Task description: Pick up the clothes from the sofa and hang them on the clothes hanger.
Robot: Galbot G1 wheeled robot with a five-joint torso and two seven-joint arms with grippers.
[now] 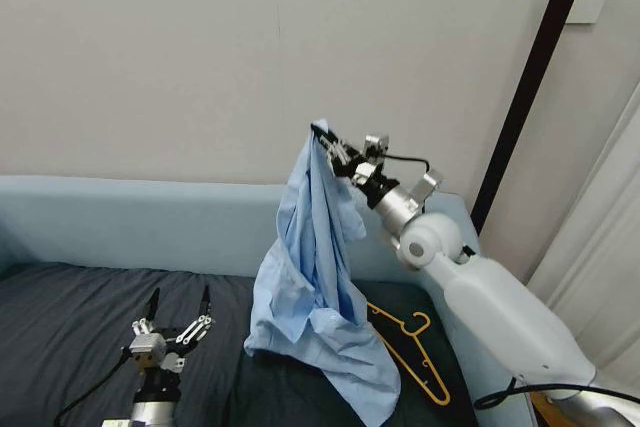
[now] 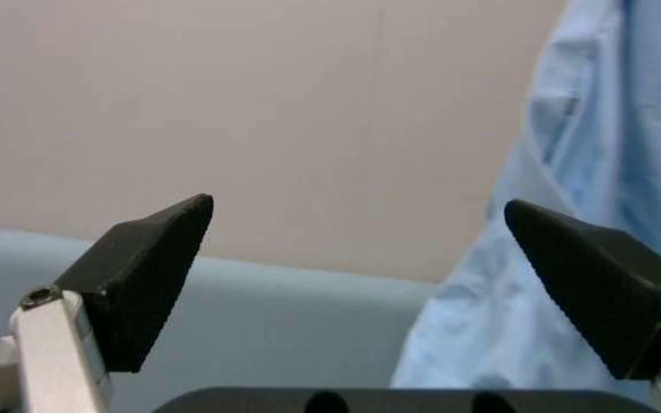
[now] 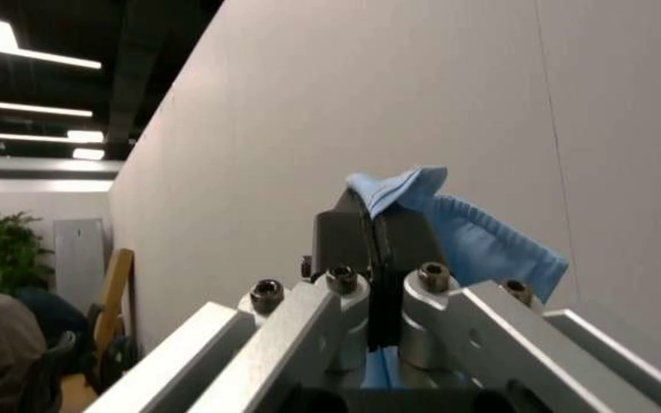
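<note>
My right end effector [image 1: 322,134] clamps the shirt [image 1: 305,277] aloft; next, I reckon, my spread-open left end effector [image 1: 181,294] must grab the shirt's lower part.

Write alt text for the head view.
The right gripper, shut on a light blue shirt, holds it up with the hem resting on the sofa. An orange hanger lies beside it; the left gripper hovers open, low.

The shirt [image 1: 315,277] is plain light blue. The sofa [image 1: 120,222] is pale blue with a dark grey seat cushion [image 1: 60,317]. The hanger [image 1: 412,352] is yellow-orange. The right gripper [image 1: 322,133] and the left gripper [image 1: 180,295] have black jaws on silver metal; the right arm [image 1: 500,317] is white. The wall [image 1: 200,47] is plain off-white.
</note>
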